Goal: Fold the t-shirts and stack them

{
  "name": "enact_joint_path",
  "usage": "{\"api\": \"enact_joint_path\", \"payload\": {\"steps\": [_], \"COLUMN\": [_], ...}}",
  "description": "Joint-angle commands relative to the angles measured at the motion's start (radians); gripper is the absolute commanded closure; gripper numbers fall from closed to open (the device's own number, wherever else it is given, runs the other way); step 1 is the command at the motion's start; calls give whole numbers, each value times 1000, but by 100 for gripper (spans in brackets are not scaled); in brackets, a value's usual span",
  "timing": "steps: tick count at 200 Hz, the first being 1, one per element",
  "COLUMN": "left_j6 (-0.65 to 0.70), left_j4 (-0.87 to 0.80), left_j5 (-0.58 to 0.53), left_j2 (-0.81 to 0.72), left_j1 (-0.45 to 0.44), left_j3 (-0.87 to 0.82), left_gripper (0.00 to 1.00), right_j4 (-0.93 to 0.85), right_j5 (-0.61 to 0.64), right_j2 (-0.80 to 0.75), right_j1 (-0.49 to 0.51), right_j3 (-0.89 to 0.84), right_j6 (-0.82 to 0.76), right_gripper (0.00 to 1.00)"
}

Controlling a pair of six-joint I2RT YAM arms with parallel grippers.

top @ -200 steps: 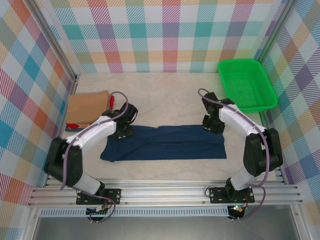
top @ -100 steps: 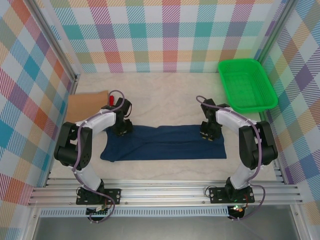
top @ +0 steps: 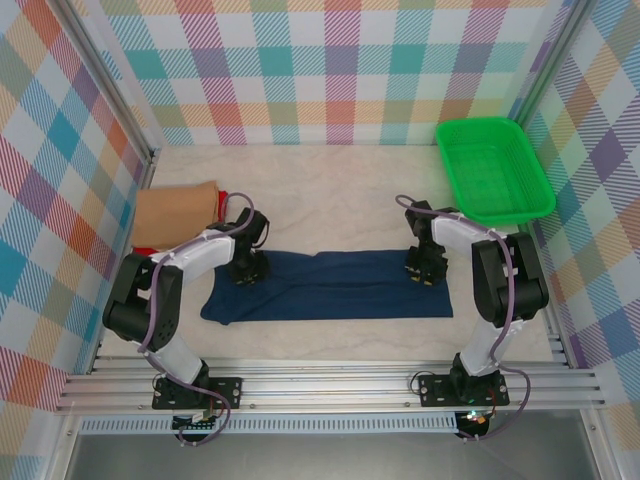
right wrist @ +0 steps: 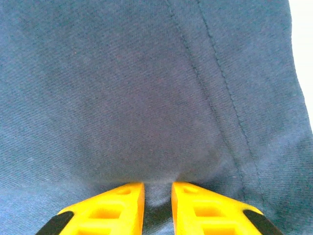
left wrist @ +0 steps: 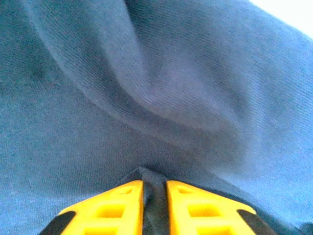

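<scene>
A dark navy t-shirt (top: 330, 285) lies folded into a long strip across the middle of the table. My left gripper (top: 246, 270) presses down on its far left corner, and in the left wrist view the yellow fingers (left wrist: 112, 205) are shut on a pinch of navy cloth (left wrist: 154, 196). At the strip's far right corner sits my right gripper (top: 424, 270); its yellow fingers (right wrist: 200, 208) are shut on a small fold of the same shirt (right wrist: 156, 196). A folded tan t-shirt (top: 175, 212) tops a stack at the left wall, with a red one (top: 147, 250) showing under it.
A green plastic basket (top: 493, 168) stands at the back right corner. Checked walls close in the table on three sides. Bare table (top: 330, 195) lies behind the navy strip, and a metal rail (top: 330, 385) runs along the near edge.
The left gripper has closed onto the shirt's far left corner after settling down on it. The right gripper came down onto the far right corner and stays shut.
</scene>
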Motion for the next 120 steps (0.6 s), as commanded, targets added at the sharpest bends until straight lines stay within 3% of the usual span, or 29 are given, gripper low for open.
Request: {"api": "enact_joint_path", "payload": {"steps": [1,32,80,120], "left_j6": [-12,-11,-8,-4], "left_j4": [-40,-75,-131,-170], "left_j5": [-7,-9,51,60], "left_j2": [-57,-92,-131,-108], "left_j1": [-21,-41,-85,-206], "left_j3": [5,3,3,23], "left_gripper": [89,100,100,100], "right_j4": [-25,-28,-48,-54], "right_j5": [16,18,19,16], "right_j2": [27,21,26,21], "right_j1": [-5,-5,-5,-5], "right_j3": [-15,-4,21,21], "right_j6": [-3,-7,-16,-22], "right_gripper": [78,78,78,78]}}
